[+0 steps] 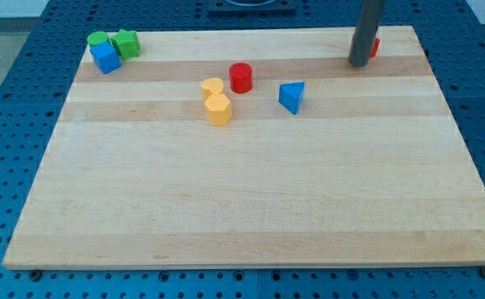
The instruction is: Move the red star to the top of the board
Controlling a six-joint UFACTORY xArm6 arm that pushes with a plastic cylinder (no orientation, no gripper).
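Note:
The red star (pixel 374 47) sits near the board's top edge at the view's upper right; only a small red sliver shows to the right of the rod. My tip (pixel 360 62) rests on the board just left of and in front of the star, and the rod hides most of it. I cannot tell whether the tip touches the star.
A red cylinder (pixel 241 77), a blue triangular block (pixel 291 96) and two yellow blocks (pixel 217 100) lie in the upper middle of the wooden board (pixel 251 191). Two green blocks (pixel 115 41) and a blue block (pixel 105 58) cluster at the top left corner.

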